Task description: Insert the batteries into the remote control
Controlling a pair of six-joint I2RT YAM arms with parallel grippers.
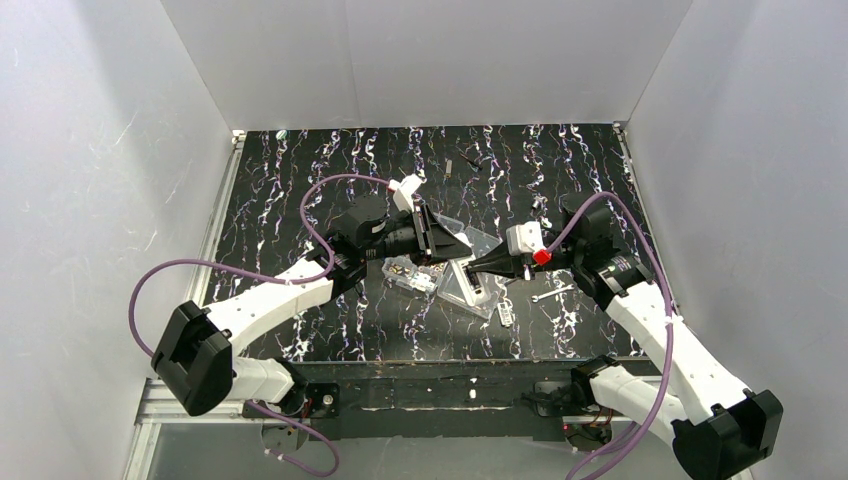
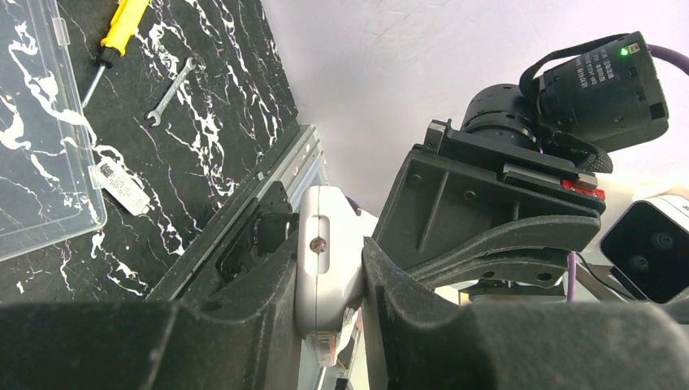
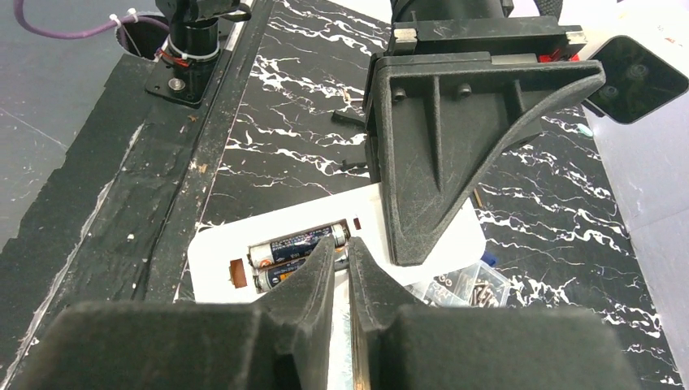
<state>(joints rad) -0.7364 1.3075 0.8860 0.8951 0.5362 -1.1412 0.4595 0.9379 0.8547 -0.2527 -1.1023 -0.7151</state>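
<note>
The remote control (image 3: 218, 244), a slim white bar, is tilted up off the table with its battery bay open. Two batteries (image 3: 296, 244) lie side by side in the bay. My left gripper (image 2: 329, 268) is shut on the remote's far end; its black finger (image 3: 439, 162) covers that end in the right wrist view. My right gripper (image 3: 341, 244) hovers at the bay's inner end, its tips against the batteries. Only a thin gap shows between its fingers, with nothing held in it. From above, both grippers meet mid-table, left (image 1: 452, 245) and right (image 1: 478, 268), over the remote (image 1: 462, 288).
A clear organiser box (image 1: 415, 272) with small screws (image 3: 463, 284) sits under and beside the remote. Its clear lid (image 2: 41, 162) lies flat. A yellow-handled screwdriver (image 2: 122, 24), a small wrench (image 2: 171, 91) and a small white labelled piece (image 2: 122, 188) lie nearby on the black marbled table.
</note>
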